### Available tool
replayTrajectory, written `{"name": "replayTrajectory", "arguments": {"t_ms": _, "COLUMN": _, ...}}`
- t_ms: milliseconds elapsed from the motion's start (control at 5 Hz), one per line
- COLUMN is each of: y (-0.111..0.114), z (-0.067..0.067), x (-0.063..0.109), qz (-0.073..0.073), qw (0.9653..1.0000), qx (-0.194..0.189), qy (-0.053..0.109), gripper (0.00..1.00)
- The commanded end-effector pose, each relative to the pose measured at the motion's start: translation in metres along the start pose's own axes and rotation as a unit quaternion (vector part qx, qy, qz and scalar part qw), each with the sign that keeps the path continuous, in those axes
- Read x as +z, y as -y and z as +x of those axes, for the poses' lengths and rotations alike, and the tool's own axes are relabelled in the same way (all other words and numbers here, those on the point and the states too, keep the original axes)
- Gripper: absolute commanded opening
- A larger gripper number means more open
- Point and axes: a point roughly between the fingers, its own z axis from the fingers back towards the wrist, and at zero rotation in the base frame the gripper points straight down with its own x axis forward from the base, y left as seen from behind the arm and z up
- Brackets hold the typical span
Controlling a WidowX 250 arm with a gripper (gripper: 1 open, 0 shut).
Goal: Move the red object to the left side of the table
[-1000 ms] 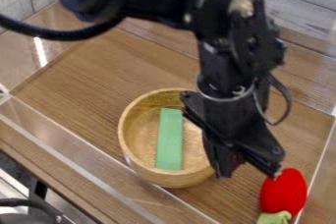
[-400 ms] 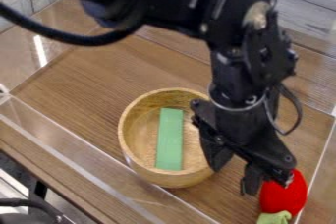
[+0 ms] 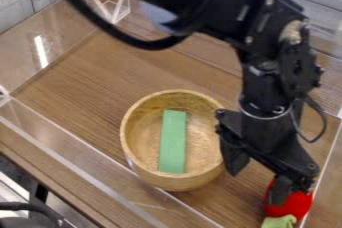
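Observation:
The red object point(image 3: 289, 204), a small strawberry-like toy with a green leafy end, lies near the table's point(image 3: 94, 82) front right corner. My gripper point(image 3: 267, 176) hangs straight down from the black arm, directly above and slightly left of it. Its jaws stand open, and one finger point(image 3: 297, 178) covers the toy's top. Whether the fingers touch the toy I cannot tell. Nothing is held.
A round wooden bowl point(image 3: 138, 122) sits left of the gripper with a flat green block point(image 3: 173, 140) lying inside it. Clear acrylic walls point(image 3: 54, 162) border the tabletop. Bare wood stretches to the left and back of the bowl.
The gripper has shifted right from the bowl's edge to over the red toy, and its jaws have gone from shut to open.

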Motion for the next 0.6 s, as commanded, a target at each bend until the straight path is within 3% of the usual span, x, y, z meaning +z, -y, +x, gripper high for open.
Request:
{"name": "replayTrajectory", "arguments": {"t_ms": 0, "y": 0.011, "z": 0.005, "x": 0.004, "qz": -0.007, "qw": 0.9997, "qx": 0.001, "qy": 0.022, "gripper": 1.00}}
{"name": "replayTrajectory", "arguments": {"t_ms": 400, "y": 0.015, "z": -0.002, "x": -0.012, "qz": -0.008, "qw": 0.9996, "qx": 0.013, "qy": 0.024, "gripper": 1.00}}
